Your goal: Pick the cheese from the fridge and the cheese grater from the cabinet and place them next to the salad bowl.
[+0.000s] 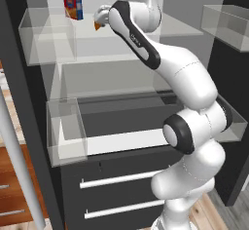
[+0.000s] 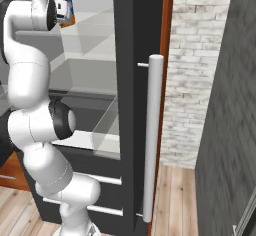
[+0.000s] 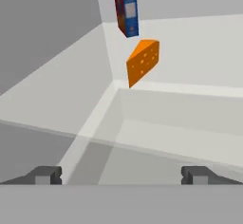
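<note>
**Reaching into the fridge for the cheese**

Pale grey fridge [image 1: 121, 78] walls and clear plastic shelves frame the scene, with dark drawers and silver bar handles below. On an upper shelf sits the cheese [image 3: 143, 61], a small orange wedge, with a red-and-blue printed box [image 3: 126, 8] just beside and behind it.

The step in hand looks like the first pickup: approaching the cheese. The end effector [image 3: 121, 174] is spread wide and empty, its two dark fingertips [image 3: 46, 174] low in the hand view, well apart from each other and still short of the wedge. In the left base view the cheese shows as a sliver of orange just by the wrist.

The arm rises from the base in front of the drawers, folds at the elbow and stretches up and forward, so the hand points into the upper shelf space.

Next, by my judgement, the hand must advance until the wedge sits between the fingertips, centred, then close. The box stands close by, so a careless approach might nudge it.
</note>
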